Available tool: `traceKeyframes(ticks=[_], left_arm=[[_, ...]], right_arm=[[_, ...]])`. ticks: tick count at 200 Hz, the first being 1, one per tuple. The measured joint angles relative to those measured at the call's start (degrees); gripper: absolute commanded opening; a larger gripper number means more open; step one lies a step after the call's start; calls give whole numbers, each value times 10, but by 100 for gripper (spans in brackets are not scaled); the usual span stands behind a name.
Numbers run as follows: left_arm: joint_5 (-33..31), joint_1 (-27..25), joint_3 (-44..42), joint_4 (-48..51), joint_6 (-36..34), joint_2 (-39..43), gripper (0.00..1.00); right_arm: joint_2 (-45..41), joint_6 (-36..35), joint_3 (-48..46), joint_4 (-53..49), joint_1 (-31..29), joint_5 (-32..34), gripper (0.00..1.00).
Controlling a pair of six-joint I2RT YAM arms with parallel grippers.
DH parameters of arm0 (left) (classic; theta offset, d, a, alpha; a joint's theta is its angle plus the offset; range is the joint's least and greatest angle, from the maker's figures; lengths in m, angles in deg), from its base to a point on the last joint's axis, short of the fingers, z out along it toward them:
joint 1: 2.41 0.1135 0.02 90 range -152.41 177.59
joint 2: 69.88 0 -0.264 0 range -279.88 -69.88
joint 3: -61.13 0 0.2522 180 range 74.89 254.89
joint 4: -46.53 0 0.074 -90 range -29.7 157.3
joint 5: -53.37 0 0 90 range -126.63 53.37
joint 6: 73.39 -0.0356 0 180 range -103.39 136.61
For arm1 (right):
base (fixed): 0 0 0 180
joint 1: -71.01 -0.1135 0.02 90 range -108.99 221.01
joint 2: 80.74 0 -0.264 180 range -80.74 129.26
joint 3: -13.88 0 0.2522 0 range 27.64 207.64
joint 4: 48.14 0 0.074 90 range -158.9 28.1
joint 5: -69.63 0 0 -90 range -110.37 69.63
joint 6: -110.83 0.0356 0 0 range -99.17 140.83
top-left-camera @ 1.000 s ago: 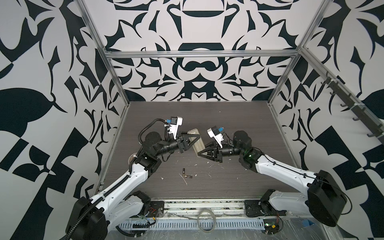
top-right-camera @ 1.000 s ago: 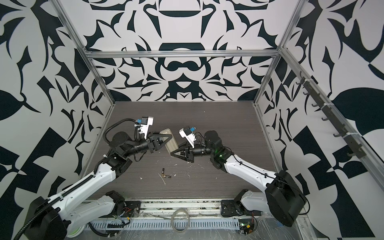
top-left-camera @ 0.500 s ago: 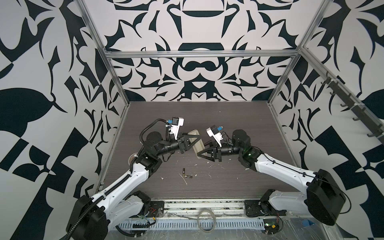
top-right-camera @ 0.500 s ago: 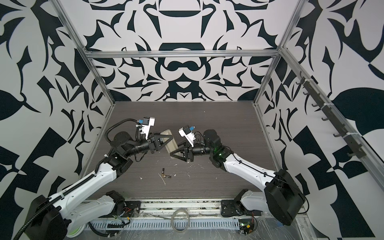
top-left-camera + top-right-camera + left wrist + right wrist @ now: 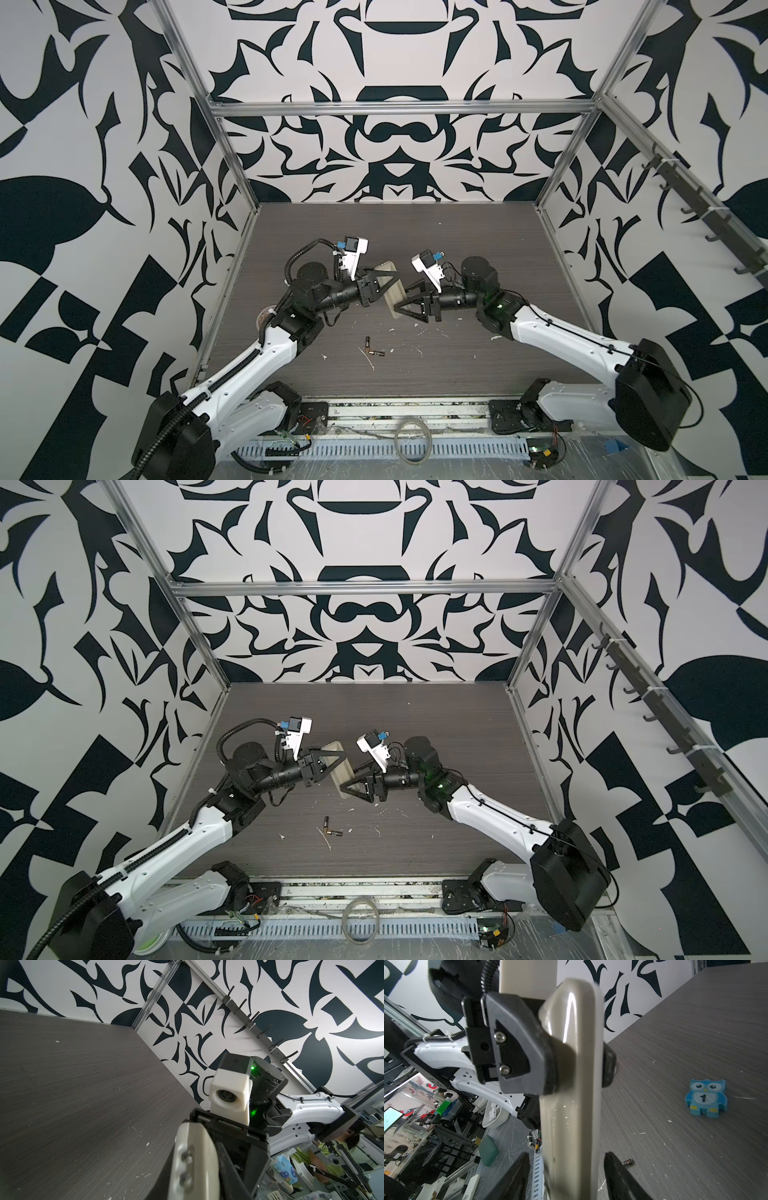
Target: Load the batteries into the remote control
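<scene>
The left gripper (image 5: pixel 388 281) is clamping the long pale plastic remote control (image 5: pixel 397 301) above the middle of the dark wood-grain tabletop (image 5: pixel 457 249). The right gripper (image 5: pixel 566 1155) is straddling the remote's other end with its jaws apart. The two slim dark batteries (image 5: pixel 375 353) are lying among white scraps near the front edge. A flat blue owl-shaped figure (image 5: pixel 705 1098) is lying on the tabletop too.

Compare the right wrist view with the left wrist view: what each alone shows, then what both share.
Right wrist only: the blue owl figure, one battery on the table, and the left gripper clamped on the remote control. Left wrist only: the right arm's wrist camera. Both: the remote control and the dark table.
</scene>
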State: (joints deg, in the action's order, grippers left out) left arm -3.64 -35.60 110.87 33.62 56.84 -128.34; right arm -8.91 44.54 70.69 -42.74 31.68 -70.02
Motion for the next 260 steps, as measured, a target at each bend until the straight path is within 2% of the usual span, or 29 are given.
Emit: traceKeyframes(ticks=[45, 116, 151, 218, 260], left_arm=[[-10, 0, 4, 35, -12, 0, 0], [-23, 1, 7, 100, -22, -2, 0], [-23, 1, 39, 159, -30, -18, 0], [-16, 2, 69, 260, -50, -49, 0], [12, 2, 88, 307, -57, -69, 0]], right_arm=[[-11, -49, 11, -76, 0, 31, 63], [-74, -145, 11, -164, 0, 136, 64], [-101, -208, 13, -203, -3, 174, 65], [-162, -343, 17, -245, -101, 304, 67], [-161, -398, 16, -249, -139, 352, 65]])
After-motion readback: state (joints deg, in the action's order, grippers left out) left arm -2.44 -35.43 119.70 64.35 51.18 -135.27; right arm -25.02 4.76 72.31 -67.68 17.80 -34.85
